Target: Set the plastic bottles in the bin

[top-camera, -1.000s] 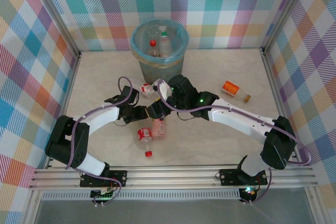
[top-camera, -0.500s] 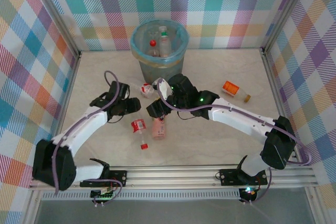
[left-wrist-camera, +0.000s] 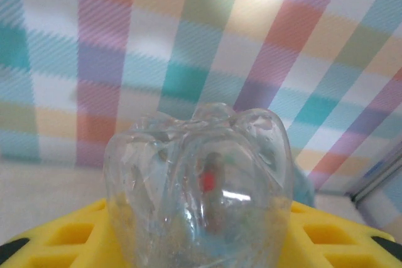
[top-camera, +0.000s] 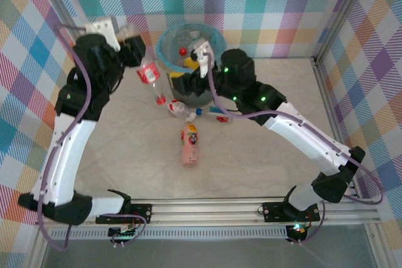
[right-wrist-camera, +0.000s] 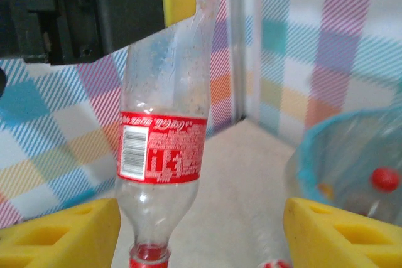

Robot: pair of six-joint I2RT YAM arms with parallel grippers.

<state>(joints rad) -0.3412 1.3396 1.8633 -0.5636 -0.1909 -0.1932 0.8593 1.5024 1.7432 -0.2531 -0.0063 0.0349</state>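
Observation:
A clear plastic bottle with a red label [top-camera: 149, 75] hangs cap-down left of the bin [top-camera: 164, 61], with my left gripper [top-camera: 139, 54] shut on its base. In the left wrist view that base [left-wrist-camera: 198, 180] sits between the yellow fingers [left-wrist-camera: 63, 238]. My right gripper [top-camera: 184, 69] hovers open in front of the bin with nothing in it. In the right wrist view the hanging bottle [right-wrist-camera: 163, 149] shows beyond its fingers [right-wrist-camera: 342, 236], and the blue-lined bin [right-wrist-camera: 342, 155] is at the right. A pink bottle [top-camera: 190, 145] lies on the table. Some bottles lie inside the bin.
Small bottles [top-camera: 176, 108] lie on the table at the foot of the bin. Checked walls close in the back and both sides. Bare table stretches left of the pink bottle and along the near edge.
My left arm has lifted the red-label bottle off the table, up and back beside the bin. My right arm has risen from the pink bottle to the bin's front.

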